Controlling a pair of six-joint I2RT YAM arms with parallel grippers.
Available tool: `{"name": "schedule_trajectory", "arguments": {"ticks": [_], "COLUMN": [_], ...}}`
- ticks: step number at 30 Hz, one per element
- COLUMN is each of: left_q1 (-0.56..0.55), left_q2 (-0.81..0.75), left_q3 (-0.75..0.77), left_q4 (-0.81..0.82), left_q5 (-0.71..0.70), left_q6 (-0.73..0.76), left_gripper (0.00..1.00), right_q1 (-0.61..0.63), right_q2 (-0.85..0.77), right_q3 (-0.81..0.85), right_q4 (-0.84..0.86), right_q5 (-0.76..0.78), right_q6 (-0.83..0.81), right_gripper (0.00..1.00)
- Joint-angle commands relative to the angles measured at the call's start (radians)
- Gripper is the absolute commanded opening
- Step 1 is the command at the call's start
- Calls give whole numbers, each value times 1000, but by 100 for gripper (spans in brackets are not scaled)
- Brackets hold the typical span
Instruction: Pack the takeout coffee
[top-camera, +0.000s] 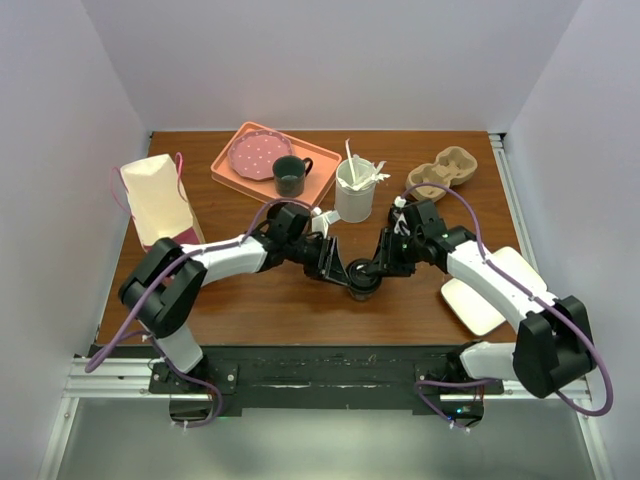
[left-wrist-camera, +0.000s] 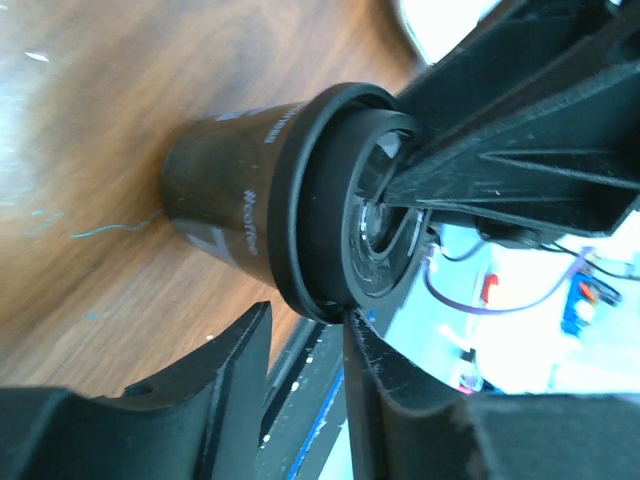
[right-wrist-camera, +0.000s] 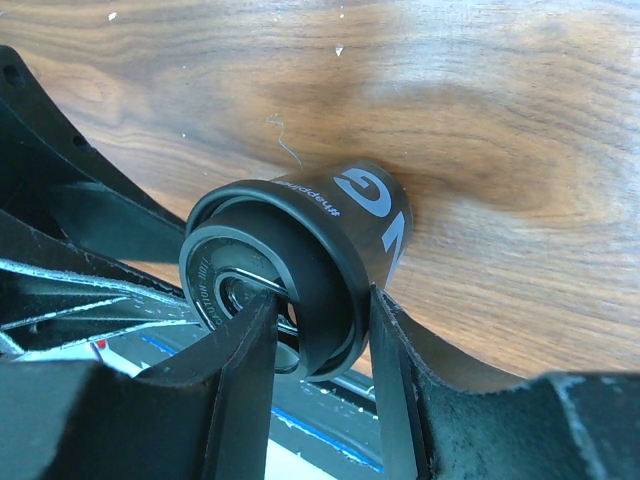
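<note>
The takeout coffee (top-camera: 362, 286) stands on the table between both arms: a small black paper cup (right-wrist-camera: 372, 212) with white lettering, topped by a round black lid (right-wrist-camera: 250, 268). My right gripper (right-wrist-camera: 320, 300) is partly open over it, one finger across the lid's top and the other against the cup wall under the rim. Coming from the other side, my left gripper (left-wrist-camera: 308, 315) is open. Its fingertips straddle the edge of the lid (left-wrist-camera: 320, 210), and one tip touches the rim. The cup's wall (left-wrist-camera: 215, 195) shows lettering in the left wrist view too.
A cream paper bag (top-camera: 157, 200) stands at the left. At the back are an orange tray (top-camera: 222, 170) with a pink plate (top-camera: 257, 153) and a dark mug (top-camera: 291, 176), a white cup of stirrers (top-camera: 354, 192) and a cardboard cup carrier (top-camera: 443, 172). A white tray (top-camera: 480, 300) lies right.
</note>
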Motion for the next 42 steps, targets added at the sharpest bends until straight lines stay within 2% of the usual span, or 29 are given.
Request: {"name": "schedule_trajectory", "arguments": {"ticks": [1,6,10,19,22,28,36,40,42], "left_q1": [17,35,41,43,43,43,43,43,43], "left_q2": [-36,-107,-148,-192,-226,-258,-311,-331,-334], "left_q3": [91,168,188,265,295,392,387,390,389], "left_q4": [-200,-273,-294,-383,-415,-525,-555,-569,-569], "left_q5": [-167,-179,-176,-208,-225,-302,-391,-408,-414], "left_q6": [95,102,98,140,167,223,217,220,217], "left_gripper": [44,51,53,55,57,61,63,64,64], "right_q1": [4,4,4,-14,-64,-250,-391,-421,-422], "right_q2": [47,44,30,-13,-42,-114,-170,-168,-159], "right_q3": [-6,34,51,58,46,-20,-43,-21,-17], "right_q4": [-121,-130,-127,-136,-152,-104,-54,-20,8], "right_q5": [133,128,128,271,315,322,414,382,305], "right_q6": [-35,-44,-43,0,11,14,32,2,-20], "right_gripper": [40,39,39,37,37,37,37,37,38]}}
